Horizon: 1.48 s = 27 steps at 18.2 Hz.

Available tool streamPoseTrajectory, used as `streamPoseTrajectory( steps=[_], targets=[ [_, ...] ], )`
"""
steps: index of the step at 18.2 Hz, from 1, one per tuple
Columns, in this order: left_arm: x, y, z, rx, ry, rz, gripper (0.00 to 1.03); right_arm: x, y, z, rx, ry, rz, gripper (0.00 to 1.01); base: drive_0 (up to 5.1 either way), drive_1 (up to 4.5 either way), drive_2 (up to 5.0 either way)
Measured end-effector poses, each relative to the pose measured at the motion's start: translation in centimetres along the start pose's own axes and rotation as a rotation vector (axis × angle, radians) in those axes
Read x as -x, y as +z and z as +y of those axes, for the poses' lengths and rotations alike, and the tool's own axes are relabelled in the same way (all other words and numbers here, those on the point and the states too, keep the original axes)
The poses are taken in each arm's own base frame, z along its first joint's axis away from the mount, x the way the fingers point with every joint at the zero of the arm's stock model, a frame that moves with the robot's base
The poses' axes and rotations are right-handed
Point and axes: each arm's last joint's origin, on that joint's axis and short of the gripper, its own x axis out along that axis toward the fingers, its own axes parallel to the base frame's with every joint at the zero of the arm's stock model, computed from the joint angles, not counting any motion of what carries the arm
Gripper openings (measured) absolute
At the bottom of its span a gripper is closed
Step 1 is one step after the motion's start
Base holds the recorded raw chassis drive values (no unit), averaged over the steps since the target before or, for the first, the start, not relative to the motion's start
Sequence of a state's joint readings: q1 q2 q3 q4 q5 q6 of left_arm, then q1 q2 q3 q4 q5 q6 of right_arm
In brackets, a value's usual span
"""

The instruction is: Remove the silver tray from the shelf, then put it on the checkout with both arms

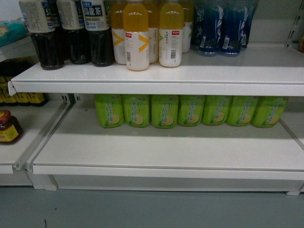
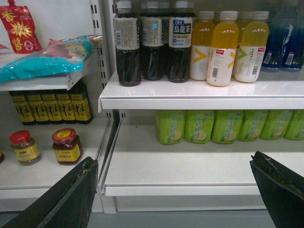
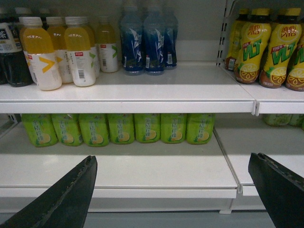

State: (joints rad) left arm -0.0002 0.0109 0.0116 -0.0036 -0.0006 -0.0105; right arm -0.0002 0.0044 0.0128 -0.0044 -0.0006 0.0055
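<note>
White metal shelf [image 1: 161, 147] boards fill the head view, two levels one above the other, each with a lipped front edge. On the upper board stand dark tea bottles [image 1: 71, 31] at the left, orange juice bottles [image 1: 147, 33] in the middle and blue bottles [image 1: 223, 26] at the right. At the back of the lower board stands a row of green bottles [image 1: 190, 110]; the front part of this board is bare white. I cannot find the silver tray in any of the three views.

On the neighbour unit at the left, the left wrist view shows two jars with red lids [image 2: 66, 145], a row of dark bottles with yellow labels [image 2: 52, 107] and a teal packet [image 2: 45, 59] on a higher board. In the right wrist view, yellow lemon drink bottles [image 3: 268, 47] stand on the unit at the right.

The left end effector [image 2: 173, 190] has its two black fingers spread wide, with nothing between them. The right end effector [image 3: 173, 190] is spread wide in the same way and also holds nothing. Both face the lower board from in front.
</note>
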Motion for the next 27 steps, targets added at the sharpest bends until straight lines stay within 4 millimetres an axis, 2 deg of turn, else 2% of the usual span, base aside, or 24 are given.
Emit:
streamPoseTrajectory(
  steps=[27],
  targets=[
    [0.00, -0.01, 0.00, -0.001, -0.001, 0.001, 0.98, 0.00, 0.00, 0.00, 0.002, -0.002, 0.000, 0.98, 0.0, 0.00, 0.0]
  ],
)
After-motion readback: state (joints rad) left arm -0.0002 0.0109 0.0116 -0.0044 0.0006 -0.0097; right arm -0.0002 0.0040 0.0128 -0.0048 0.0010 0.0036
